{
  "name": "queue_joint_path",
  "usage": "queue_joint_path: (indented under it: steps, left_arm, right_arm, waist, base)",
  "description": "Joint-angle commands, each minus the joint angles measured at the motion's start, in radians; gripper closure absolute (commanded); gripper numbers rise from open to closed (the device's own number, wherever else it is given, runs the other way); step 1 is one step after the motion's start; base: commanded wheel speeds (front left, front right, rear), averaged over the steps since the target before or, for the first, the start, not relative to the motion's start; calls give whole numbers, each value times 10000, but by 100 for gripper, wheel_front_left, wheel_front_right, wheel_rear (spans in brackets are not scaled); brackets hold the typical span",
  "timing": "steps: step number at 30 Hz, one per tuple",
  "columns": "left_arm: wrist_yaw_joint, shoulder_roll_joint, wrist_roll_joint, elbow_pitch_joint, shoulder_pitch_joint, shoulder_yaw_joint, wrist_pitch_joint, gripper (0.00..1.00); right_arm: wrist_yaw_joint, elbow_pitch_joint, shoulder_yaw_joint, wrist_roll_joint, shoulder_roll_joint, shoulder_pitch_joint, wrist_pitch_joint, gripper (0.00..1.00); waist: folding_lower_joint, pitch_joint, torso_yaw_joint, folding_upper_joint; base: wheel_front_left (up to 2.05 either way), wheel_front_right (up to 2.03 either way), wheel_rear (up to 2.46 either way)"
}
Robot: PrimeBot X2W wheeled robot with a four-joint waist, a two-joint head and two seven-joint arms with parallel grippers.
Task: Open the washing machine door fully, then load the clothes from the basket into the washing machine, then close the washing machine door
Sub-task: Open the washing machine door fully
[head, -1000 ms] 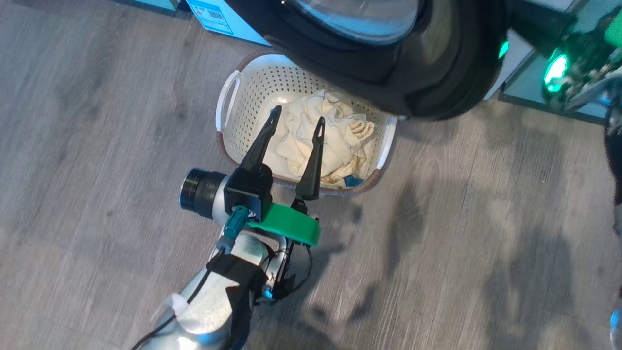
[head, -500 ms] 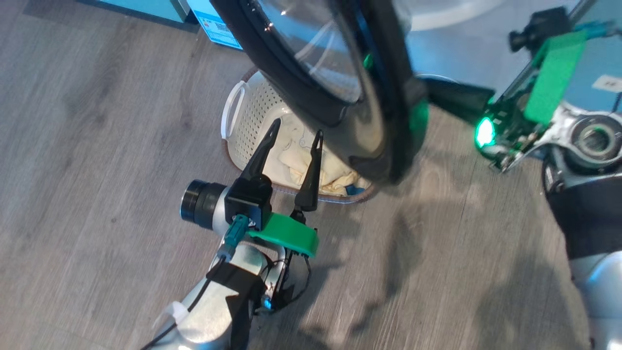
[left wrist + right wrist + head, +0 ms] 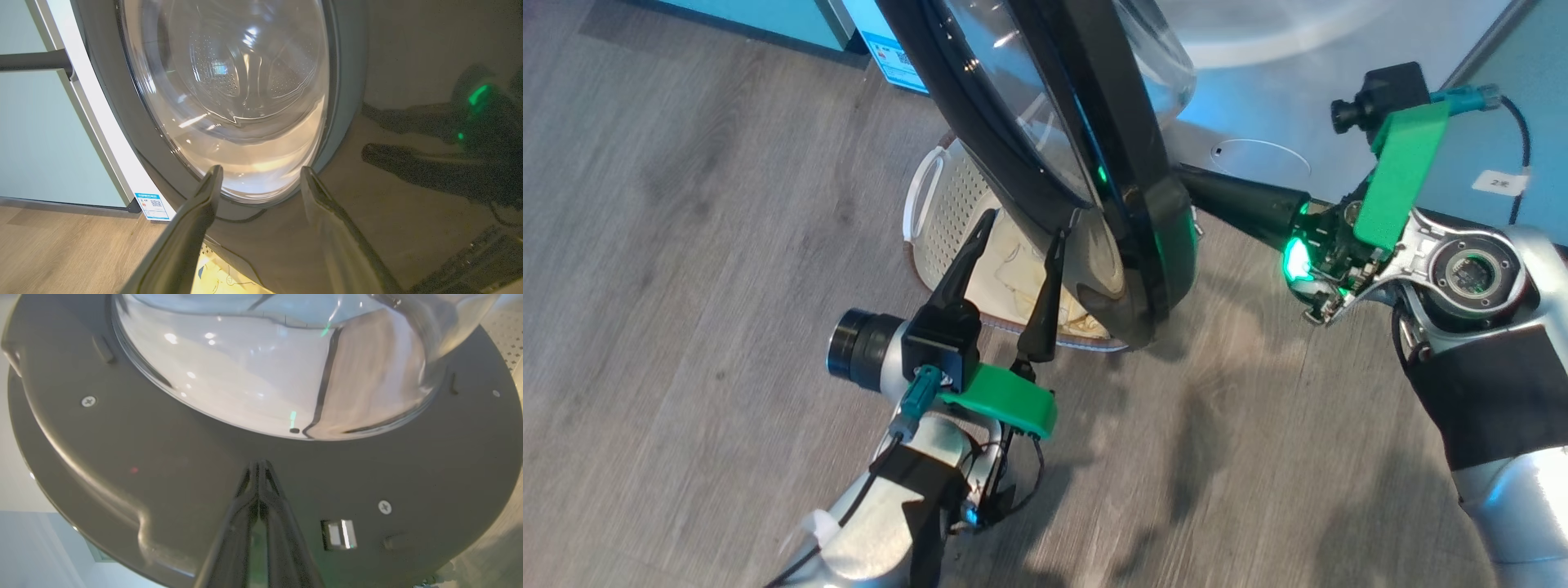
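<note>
The washing machine door (image 3: pixel 1119 147) stands edge-on in the head view, swung out from the white washing machine (image 3: pixel 1258 106). My right gripper (image 3: pixel 1188 178) is shut, its tips against the door's grey inner ring (image 3: pixel 163 465) below the glass bowl (image 3: pixel 265 375). My left gripper (image 3: pixel 1025 223) hangs open and empty over the basket (image 3: pixel 947 204), above the cream clothes (image 3: pixel 1005 269). In the left wrist view its fingers (image 3: pixel 212 179) point at the door's outer glass (image 3: pixel 237 102), close to it; whether they touch I cannot tell. The door hides the basket's right half.
Pale green cabinets (image 3: pixel 36 143) stand left of the machine, which has a blue sticker (image 3: pixel 151 206) near its foot. Grey wood floor (image 3: pixel 686 245) spreads to the left and in front of the basket.
The door has swung from broadside to edge-on and now covers more of the basket. My right arm has come into view behind it. The head view shifted; the left arm stayed put.
</note>
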Motion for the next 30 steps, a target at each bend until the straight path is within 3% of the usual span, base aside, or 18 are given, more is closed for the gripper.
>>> queue_joint_path:
  steps: [1,10,11,12,13,14,19,25,30]
  left_arm:
    - [0,118,-25,-250,82,292,-69,0]
    - [-13,118,-70,-195,127,371,-69,0]
    - [-8,118,-71,-194,142,384,-69,0]
    - [-5,118,-70,-192,154,398,-69,0]
    - [-3,118,-60,-190,164,420,-69,0]
    - [-4,118,-51,-184,176,443,-69,0]
    - [-27,118,16,-112,247,585,-69,0]
    - [-83,118,34,26,384,762,-69,0]
    - [-134,118,96,115,542,919,-69,0]
  right_arm:
    - [-27,-324,-33,78,194,8,-307,100]
    - [-27,-341,-1286,-625,129,215,-3372,100]
    - [-27,-324,-1566,-679,129,297,-3816,96]
    - [-27,-385,-1746,-827,64,337,-4168,51]
    - [-27,-508,-1902,-1010,-21,395,-4516,16]
    - [-27,-578,-2123,-1081,-40,492,-4880,0]
    - [-27,-869,-2920,-2252,-473,996,-6915,0]
    - [-27,-967,-3171,-4510,-1154,1945,-9450,0]
    - [-27,-1030,-3139,-5926,-1553,2809,-10674,0]
  waist:
    - [0,-27,-4,0]
    - [0,-198,-53,0]
    - [0,-223,-70,0]
    - [0,-235,-90,0]
    - [0,-246,-121,0]
    - [0,-265,-152,0]
    - [0,-392,-321,0]
    - [0,-715,-510,0]
    - [0,-981,-685,0]
  base:
    - [0,0,0]
    - [0,0,0]
    - [0,0,0]
    - [0,0,0]
    - [0,0,0]
    - [0,0,0]
    - [0,0,0]
    - [0,0,0]
    - [0,0,0]
